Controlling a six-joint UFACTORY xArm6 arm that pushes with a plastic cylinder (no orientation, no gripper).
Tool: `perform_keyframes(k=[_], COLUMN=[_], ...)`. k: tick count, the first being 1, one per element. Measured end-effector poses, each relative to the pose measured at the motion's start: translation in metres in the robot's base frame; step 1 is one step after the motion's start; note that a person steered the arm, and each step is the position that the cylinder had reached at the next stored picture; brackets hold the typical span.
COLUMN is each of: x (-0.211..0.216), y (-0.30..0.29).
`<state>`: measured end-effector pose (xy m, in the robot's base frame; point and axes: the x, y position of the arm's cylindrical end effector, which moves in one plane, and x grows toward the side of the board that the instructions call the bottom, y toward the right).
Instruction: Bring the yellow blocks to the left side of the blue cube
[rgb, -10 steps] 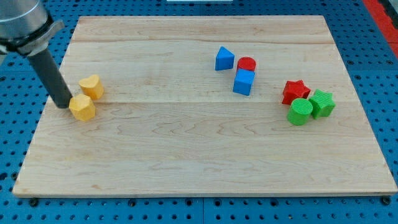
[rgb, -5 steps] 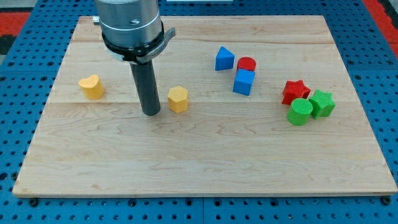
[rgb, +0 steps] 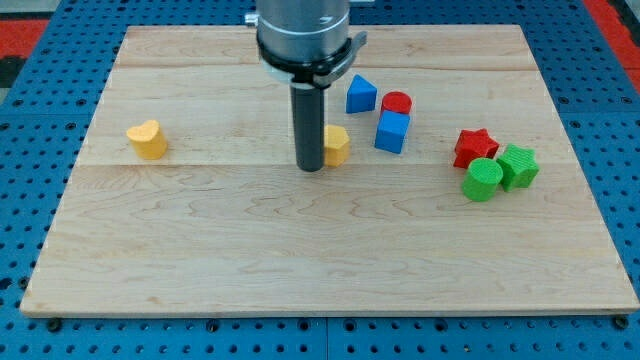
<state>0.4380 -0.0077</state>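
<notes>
My tip (rgb: 311, 166) rests on the board touching the left side of a yellow hexagonal block (rgb: 337, 145), which the rod partly hides. The blue cube (rgb: 392, 131) stands a short gap to that block's right. A yellow heart-shaped block (rgb: 147, 139) lies far off at the view's left. A blue triangular block (rgb: 360, 94) and a red cylinder (rgb: 397, 103) sit just above the blue cube.
A red star (rgb: 475, 147), a green cylinder (rgb: 483, 180) and a green star-like block (rgb: 518, 166) cluster at the view's right. The wooden board (rgb: 320, 260) lies on a blue pegboard surface.
My tip has swept from the view's left toward the right, pushing the yellow hexagonal block away from the yellow heart and close to the blue cube's left. The heart stayed put.
</notes>
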Motion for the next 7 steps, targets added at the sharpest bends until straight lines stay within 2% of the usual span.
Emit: perform_keyframes(k=[2,5,6,7], x=[-0.008,0.014,0.013,-0.007], y=[-0.004,-0.228,-0.282,-0.278])
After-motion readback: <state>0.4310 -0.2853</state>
